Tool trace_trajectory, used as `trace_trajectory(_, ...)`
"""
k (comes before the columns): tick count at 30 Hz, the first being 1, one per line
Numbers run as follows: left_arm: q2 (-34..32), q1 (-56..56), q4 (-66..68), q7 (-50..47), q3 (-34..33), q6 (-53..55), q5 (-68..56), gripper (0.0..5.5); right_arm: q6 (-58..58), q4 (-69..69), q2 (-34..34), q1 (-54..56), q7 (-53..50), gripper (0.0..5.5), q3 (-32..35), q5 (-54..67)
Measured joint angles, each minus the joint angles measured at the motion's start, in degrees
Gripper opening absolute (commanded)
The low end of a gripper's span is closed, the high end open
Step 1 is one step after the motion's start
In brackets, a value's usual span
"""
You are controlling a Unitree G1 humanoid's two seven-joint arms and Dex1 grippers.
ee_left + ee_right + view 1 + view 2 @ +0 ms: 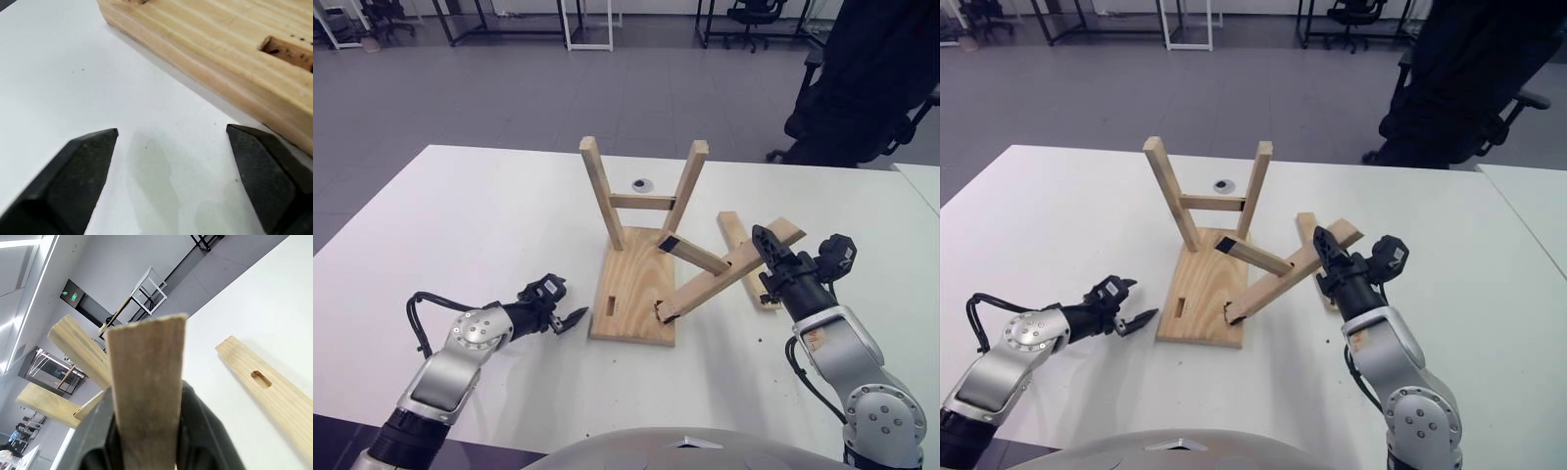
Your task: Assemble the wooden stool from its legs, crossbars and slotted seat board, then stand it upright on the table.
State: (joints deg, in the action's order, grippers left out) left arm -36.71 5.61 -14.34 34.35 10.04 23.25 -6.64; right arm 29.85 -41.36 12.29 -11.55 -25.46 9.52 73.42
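On the white worktop (460, 215): one seat board (631, 294), four legs, two crossbars, and one small dark round thing (641, 183) beyond them. Two tools.

Flat at mid-worktop lies the seat board, with one open slot (610, 306) near its left front corner. Up from its far end stand the far-left leg (603, 191) and the far-right leg (687, 191), splayed slightly apart at the tops and joined by the upper crossbar (641, 203). From the right front corner, up and to the right, leans the slanted leg (710, 284), carrying the second crossbar (693, 255) with its dark-marked end toward the far-right leg. Behind it, flat on the worktop, lies the loose leg (734, 230), with one oval slot (260, 379) in its face.

Clamped tight on the upper part of the slanted leg, near the top end: the right tool (766, 250). Low over the worktop, just beside the board's left edge and level with the open slot: the left tool (572, 321), fingers spread, gripping nothing, clear of the wood.

Foot of the slanted leg: inside a slot or merely against the board, cannot tell. Marked end of the second crossbar: touching the far-right leg or just short of it, cannot tell. Loose leg partly covered by the slanted leg and the right tool. Seat board cut off by the frame edge in the left wrist view.
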Motion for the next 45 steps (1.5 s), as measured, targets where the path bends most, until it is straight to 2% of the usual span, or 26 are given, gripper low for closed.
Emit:
trace_trajectory(8,11.8,-3.7,2.3,-2.4,2.3,5.9,-2.3,4.1,-4.2,-0.4,0.8,2.2,4.9,1.03,-1.0,-13.5)
trace_trajectory(11,14.3,-5.2,3.0,-3.0,3.8,6.5,-2.1,4.1,-5.5,-0.9,3.0,3.1,9.3,1.03,-2.7,-20.2)
trace_trajectory(18,12.8,-6.5,3.6,-3.3,2.3,6.4,-1.6,4.1,-6.6,3.4,8.1,6.7,21.4,1.03,-12.1,-36.4)
trace_trajectory(25,12.0,-6.7,3.5,-4.6,-0.8,6.4,-1.6,4.1,-4.1,3.9,7.5,7.6,21.8,1.03,-12.0,-37.6)
trace_trajectory(30,15.3,-8.3,2.9,-8.0,-3.0,6.4,-1.8,4.1,-1.7,4.6,6.9,9.2,22.0,1.03,-10.3,-36.9)
trace_trajectory(31,15.8,-8.7,2.9,-8.4,-3.6,6.4,-2.0,4.1,-1.4,4.8,6.6,9.5,22.2,1.42,-9.8,-36.6)
trace_trajectory(34,18.5,-10.3,2.9,-10.1,-5.8,6.4,-3.5,4.1,1.0,6.8,5.8,9.3,22.5,2.08,-8.5,-36.3)
trace_trajectory(40,22.1,-10.9,0.1,-12.8,-6.2,6.5,-4.5,4.1,-0.4,4.5,5.5,12.9,26.5,3.32,-1.7,-32.6)
trace_trajectory(45,22.6,-10.9,-0.8,-14.3,-6.8,6.9,-4.5,4.1,0.3,3.8,12.1,21.2,31.6,4.18,5.5,-26.1)
